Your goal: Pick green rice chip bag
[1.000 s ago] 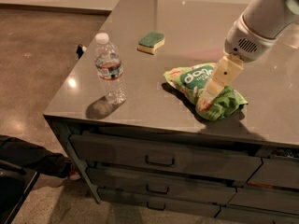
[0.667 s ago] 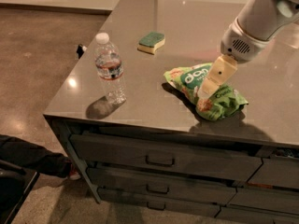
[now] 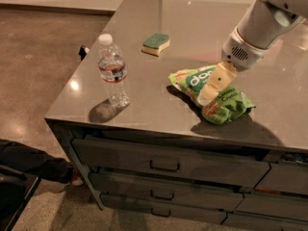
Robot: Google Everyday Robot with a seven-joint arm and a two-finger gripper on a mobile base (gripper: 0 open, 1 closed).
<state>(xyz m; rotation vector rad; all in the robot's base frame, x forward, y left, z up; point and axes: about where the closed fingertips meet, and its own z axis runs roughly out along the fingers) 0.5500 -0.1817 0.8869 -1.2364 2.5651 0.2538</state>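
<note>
The green rice chip bag (image 3: 226, 102) lies crumpled on the grey countertop (image 3: 159, 90), near its front edge and right of centre. It is light green with a dark-green oval logo and orange chip pictures. My gripper (image 3: 208, 94) comes down from the upper right on a white arm (image 3: 262, 25) and rests against the middle of the bag, covering part of the logo. The bag sits on the counter with a dark shadow along its front side.
A clear water bottle with a white cap (image 3: 113, 71) stands near the counter's front left corner. A yellow sponge with a green top (image 3: 156, 44) lies farther back. Drawers with handles (image 3: 164, 166) run below the counter's front edge. A dark object (image 3: 29, 165) lies on the floor at left.
My gripper and wrist have shifted slightly left over the bag. The bag, bottle and sponge have not moved.
</note>
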